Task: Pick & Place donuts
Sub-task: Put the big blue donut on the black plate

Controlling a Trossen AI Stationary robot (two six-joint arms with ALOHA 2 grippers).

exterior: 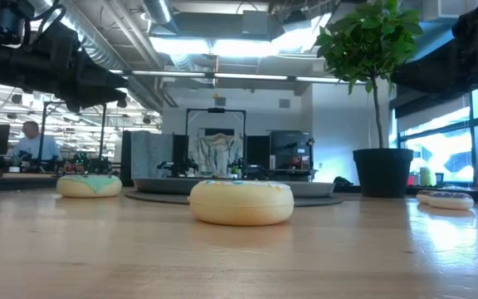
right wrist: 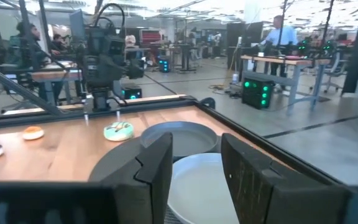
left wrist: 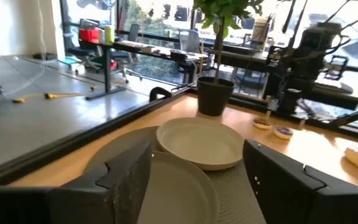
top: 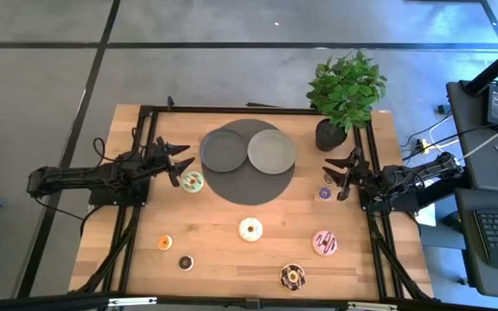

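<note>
Eight toy donuts lie flat on the wooden table: white-green (top: 192,181), cream (top: 250,229), pink with squiggles (top: 324,243), chocolate sprinkled (top: 292,276), orange (top: 164,243), dark brown (top: 185,262), purple and a small tan one. My left gripper (top: 181,164) is open above the table, just left of the white-green donut and touching nothing; its fingers frame the plates in the left wrist view (left wrist: 197,186). My right gripper (top: 340,175) is open beside the purple donut and holds nothing (right wrist: 197,174). The low view shows the cream donut (exterior: 241,202) nearest.
A dark grey plate (top: 224,149) and a lighter grey plate (top: 271,151) overlap on a round dark mat (top: 249,186) at the table's far middle. A potted plant (top: 344,95) stands at the far right corner. Black rails (top: 145,138) run along the table's sides.
</note>
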